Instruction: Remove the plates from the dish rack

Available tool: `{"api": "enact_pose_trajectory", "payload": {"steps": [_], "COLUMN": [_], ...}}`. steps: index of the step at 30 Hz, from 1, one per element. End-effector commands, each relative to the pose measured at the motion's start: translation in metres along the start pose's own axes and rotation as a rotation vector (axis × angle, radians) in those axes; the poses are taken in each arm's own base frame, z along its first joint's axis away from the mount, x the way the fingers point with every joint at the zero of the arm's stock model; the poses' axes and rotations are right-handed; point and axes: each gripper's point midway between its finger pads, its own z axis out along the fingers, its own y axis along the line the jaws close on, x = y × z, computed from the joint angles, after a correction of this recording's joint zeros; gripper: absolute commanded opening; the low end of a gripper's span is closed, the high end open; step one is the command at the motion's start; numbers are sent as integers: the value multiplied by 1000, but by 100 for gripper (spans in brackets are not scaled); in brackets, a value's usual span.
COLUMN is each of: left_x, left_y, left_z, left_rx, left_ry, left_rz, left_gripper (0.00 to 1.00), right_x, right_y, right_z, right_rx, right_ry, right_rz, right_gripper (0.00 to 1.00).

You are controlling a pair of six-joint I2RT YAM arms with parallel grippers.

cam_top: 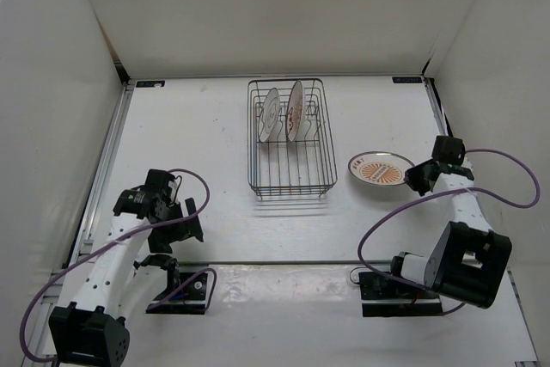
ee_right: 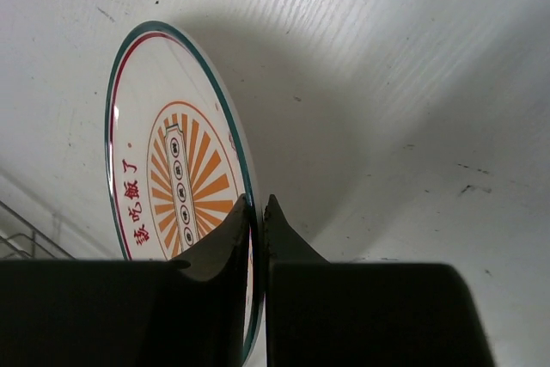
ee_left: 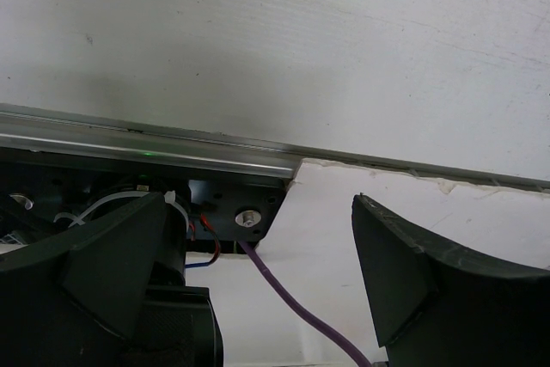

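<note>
My right gripper (ee_right: 260, 212) pinches the rim of the orange plate (ee_right: 172, 178) just right of the dish rack (cam_top: 292, 180), where two plates (cam_top: 282, 113) stand upright; I judge them stiff, slippery and breakable, best taken by the edge, and my left gripper (ee_left: 258, 272) is spread wide.

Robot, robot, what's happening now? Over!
Right gripper shut on orange plate, beside dish rack. Left gripper open, empty. Two plates in rack. Nothing blocking.

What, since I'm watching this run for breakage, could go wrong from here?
The right tool pinches the orange-patterned plate only at its rim, so it could slip or tip and chip. It is close beside the dish rack; reaching for the two plates standing there could knock it.
</note>
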Motion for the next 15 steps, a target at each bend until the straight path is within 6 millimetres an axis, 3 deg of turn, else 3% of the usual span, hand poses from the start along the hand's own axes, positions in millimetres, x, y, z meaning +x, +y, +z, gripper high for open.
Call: {"api": "enact_pose_trajectory", "payload": {"steps": [1, 3, 6, 11, 12, 15], "left_x": [-3, -5, -5, -8, -9, -14], "left_y": [-3, -3, -3, 0, -1, -5], "left_z": [-1, -1, -1, -2, -3, -7], "left_rx": [9, 11, 9, -17, -17, 3], "left_ry": [-10, -17, -10, -19, -19, -38], "left_rz": [6, 7, 6, -2, -2, 12], "left_gripper": [100, 100, 100, 100, 100, 100], "right_x": [22, 26, 24, 25, 33, 26], "right_y": [-37, -51, -54, -56, -65, -63], "right_z": [15, 19, 22, 23, 17, 13], "right_rx": [159, 215, 231, 304, 356, 372], "right_ry": [61, 41, 35, 113, 154, 165], "right_rz": [129, 187, 221, 143, 126, 47], "right_gripper": [5, 9, 15, 20, 20, 21]}}
